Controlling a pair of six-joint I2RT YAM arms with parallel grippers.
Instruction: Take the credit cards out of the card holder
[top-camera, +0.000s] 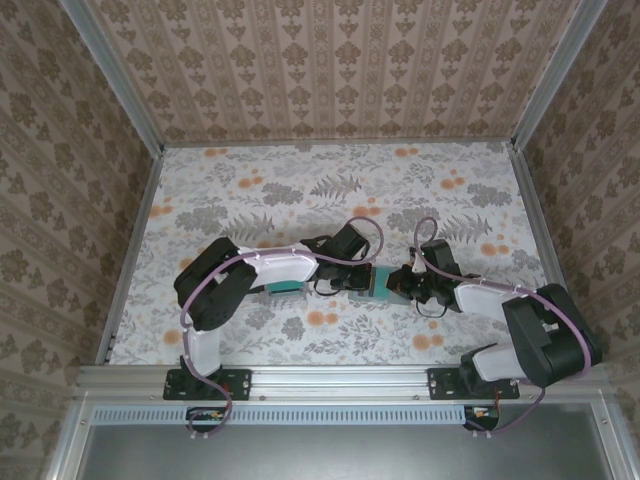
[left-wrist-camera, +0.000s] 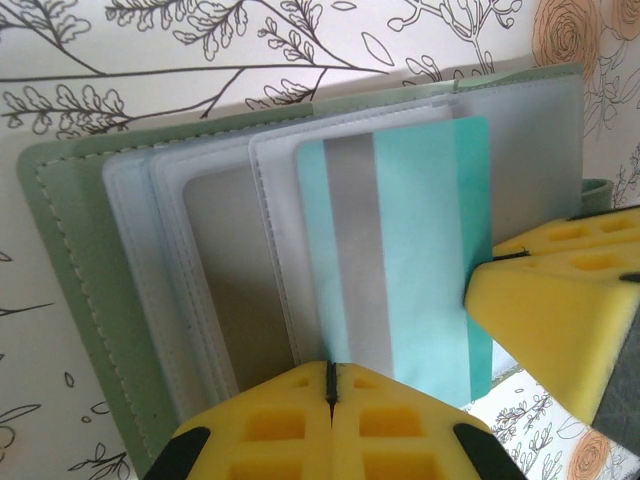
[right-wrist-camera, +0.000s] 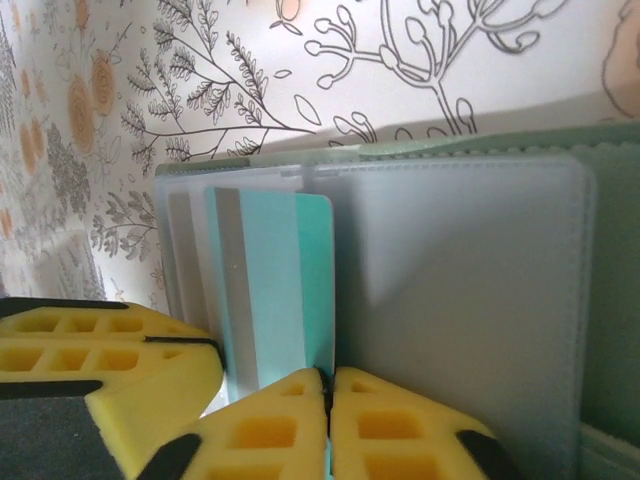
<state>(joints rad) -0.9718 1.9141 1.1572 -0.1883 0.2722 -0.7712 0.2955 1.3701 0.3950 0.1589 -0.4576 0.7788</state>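
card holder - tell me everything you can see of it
The card holder is open between the two grippers, over the flowered table. Its cover looks like sage-green leather, stitched along the edge. Inside, frosted plastic sleeves fan out; a teal card with a grey stripe sits among them. The left gripper, shut, meets the sleeves' lower edge. The right gripper seems to pinch the card's edge.

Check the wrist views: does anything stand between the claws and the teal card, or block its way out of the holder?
A frosted plastic sleeve of the card holder covers most of the teal card; one long edge strip is bare. The left claw and right claw are shut right at its edges, nothing else between.
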